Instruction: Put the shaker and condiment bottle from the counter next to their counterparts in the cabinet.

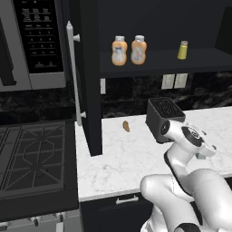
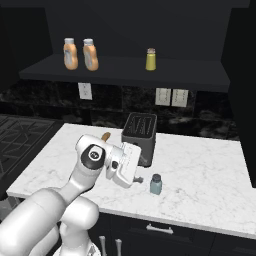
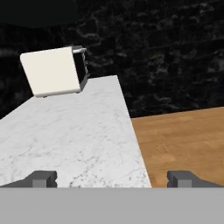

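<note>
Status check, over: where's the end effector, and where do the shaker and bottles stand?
End effector open, empty. Blue-grey shaker on counter. Both orange bottles on cabinet shelf. Toaster behind shaker.

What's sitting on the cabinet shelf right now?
On the cabinet shelf stand two orange bottles side by side at the left, and a yellow-green shaker apart to their right. The shelf's dark back corners are too shadowed to read.
</note>
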Robot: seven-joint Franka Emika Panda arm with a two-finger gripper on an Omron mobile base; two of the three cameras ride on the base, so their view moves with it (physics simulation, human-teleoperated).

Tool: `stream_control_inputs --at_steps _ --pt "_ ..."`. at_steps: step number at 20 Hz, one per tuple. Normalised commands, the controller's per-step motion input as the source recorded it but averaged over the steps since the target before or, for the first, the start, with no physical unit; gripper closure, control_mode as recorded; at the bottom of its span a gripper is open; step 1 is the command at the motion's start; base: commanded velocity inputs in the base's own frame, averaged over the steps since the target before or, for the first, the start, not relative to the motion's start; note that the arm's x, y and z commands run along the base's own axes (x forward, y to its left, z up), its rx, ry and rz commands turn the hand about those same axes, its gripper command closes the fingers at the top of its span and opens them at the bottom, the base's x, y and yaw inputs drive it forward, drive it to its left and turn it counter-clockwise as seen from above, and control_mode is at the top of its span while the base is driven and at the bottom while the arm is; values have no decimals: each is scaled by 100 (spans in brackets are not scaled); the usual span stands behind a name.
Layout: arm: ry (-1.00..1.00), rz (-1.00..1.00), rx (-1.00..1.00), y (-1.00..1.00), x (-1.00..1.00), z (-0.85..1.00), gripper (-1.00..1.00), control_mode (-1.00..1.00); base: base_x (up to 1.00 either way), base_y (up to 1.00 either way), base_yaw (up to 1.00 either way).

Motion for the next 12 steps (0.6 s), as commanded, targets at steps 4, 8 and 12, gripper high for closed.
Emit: stream_control_inputs --at_steps 4,8,12 --pt "-6 0 -7 -13 -8 -56 -100 -100 0 0 0" --pt "-1 1 -14 -22 -20 -77 -100 -100 0 0 0" --pt "0 3 -2 -1 0 -46 -100 -100 0 0 0"
